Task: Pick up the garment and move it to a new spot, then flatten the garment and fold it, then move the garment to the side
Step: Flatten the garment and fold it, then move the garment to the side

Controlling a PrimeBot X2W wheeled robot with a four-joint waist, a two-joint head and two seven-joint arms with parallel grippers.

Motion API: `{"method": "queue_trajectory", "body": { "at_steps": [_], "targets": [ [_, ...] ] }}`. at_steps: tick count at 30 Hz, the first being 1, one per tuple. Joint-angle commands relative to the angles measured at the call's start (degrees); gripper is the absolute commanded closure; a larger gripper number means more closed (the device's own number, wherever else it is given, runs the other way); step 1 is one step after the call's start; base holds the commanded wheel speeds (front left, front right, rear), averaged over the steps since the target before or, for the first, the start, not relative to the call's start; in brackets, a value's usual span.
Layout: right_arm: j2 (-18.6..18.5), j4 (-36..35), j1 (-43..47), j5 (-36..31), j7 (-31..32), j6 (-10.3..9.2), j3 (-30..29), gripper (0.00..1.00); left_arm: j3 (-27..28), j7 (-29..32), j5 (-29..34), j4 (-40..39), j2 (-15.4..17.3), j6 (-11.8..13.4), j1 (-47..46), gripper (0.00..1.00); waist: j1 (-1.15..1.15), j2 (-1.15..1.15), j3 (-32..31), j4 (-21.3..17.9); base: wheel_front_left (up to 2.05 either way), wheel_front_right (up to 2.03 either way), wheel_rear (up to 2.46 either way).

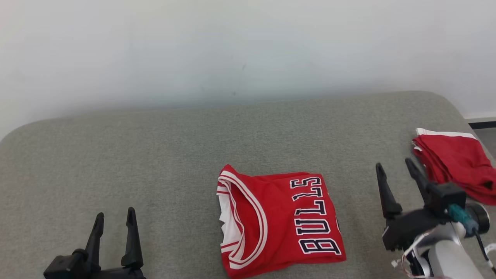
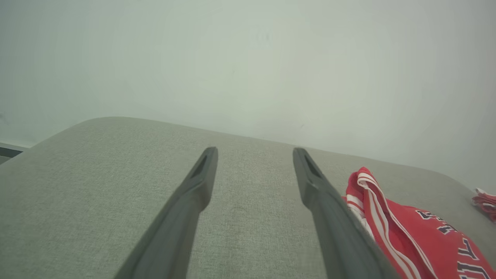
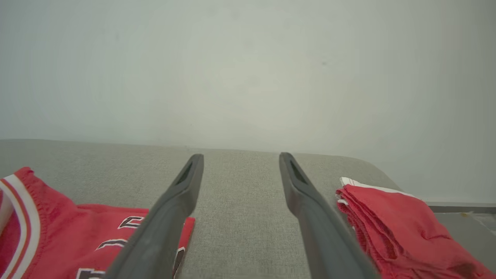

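garment [image 1: 279,221] sits between two idle pincers: the left gripper [image 1: 115,213] and the right gripper [image 1: 393,163] both hover with fingers spread wide, holding nothing. it lies folded, a red jersey, mid-way along the grey cushion [image 1: 155,155], apart from a folded red cloth [image 1: 457,166] at the right edge. i reckon only the move aside is left, and that calls for the right pincer pinching the stacked edges so the fold holds.

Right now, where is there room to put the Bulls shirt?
The grey cushion is bare across its whole left side, from the Bulls shirt out past the left gripper, and along the back by the wall. The right is crowded: the right gripper hangs between the shirt and the folded red cloth.
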Motion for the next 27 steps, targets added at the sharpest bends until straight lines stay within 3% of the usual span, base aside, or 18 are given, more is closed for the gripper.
{"method": "queue_trajectory", "body": {
  "at_steps": [1,11,27],
  "targets": [
    [-0.16,-1.2,1.89,-0.52,-0.33,-0.16,-0.03,0.0,0.16,-0.01,0.31,-0.24,0.01,-0.24,0.51,0.0,0.0,0.0,-0.3,-1.1,0.0,0.0,0.0],
    [0.95,-5.35,9.16,0.85,1.36,-0.16,-0.5,0.0,0.45,0.0,0.4,0.98,0.03,-0.4,2.54,0.0,0.0,0.0,-1.06,-2.13,0.0,0.0,0.0],
    [2.08,-8.41,10.35,1.74,2.95,-0.16,1.0,0.0,1.67,0.0,0.26,0.04,0.02,0.53,3.79,0.0,0.0,0.0,-1.47,-1.51,0.0,0.0,0.0]
  ]
}}
